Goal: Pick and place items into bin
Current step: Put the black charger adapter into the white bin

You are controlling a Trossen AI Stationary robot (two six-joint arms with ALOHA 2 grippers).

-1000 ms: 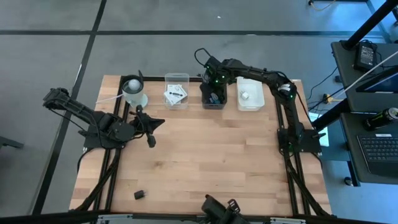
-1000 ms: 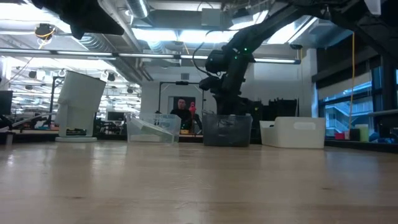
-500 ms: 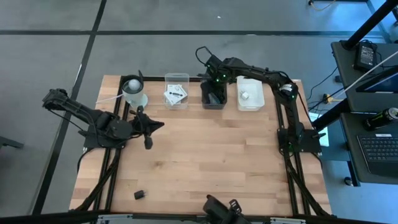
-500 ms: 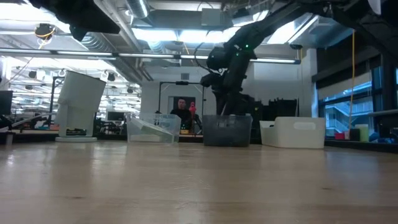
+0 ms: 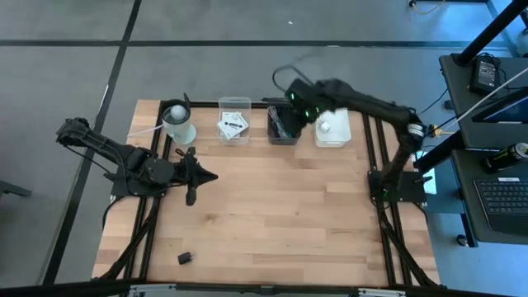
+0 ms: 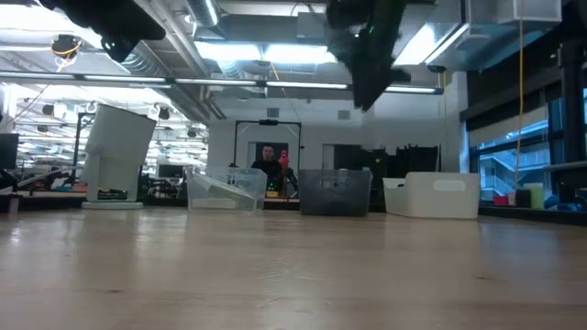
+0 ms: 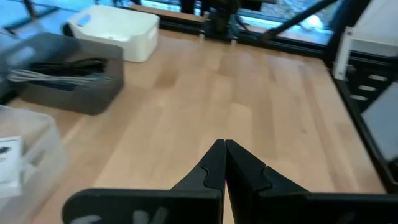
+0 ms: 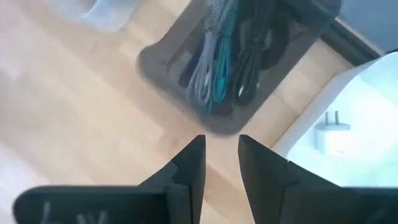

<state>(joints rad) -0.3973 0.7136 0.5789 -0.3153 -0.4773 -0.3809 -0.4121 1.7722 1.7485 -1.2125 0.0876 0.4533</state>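
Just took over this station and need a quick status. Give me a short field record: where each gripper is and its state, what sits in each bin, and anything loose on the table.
right gripper: raised above the dark bin, open, empty
left gripper: shut, empty, raised over the table's left side
dark bin: black coiled cables, grey cable, teal cable
clear bin: printed cards
white bin: white plug block
loose: small black block near the table's front-left edge

This is a robotics lab or workshop. Beyond the wooden table [image 6: 293, 275] run exposed ceiling ducts [image 6: 138, 64] and strip lights [image 6: 266, 53], with equipment-laden benches [image 6: 37, 188] behind it.
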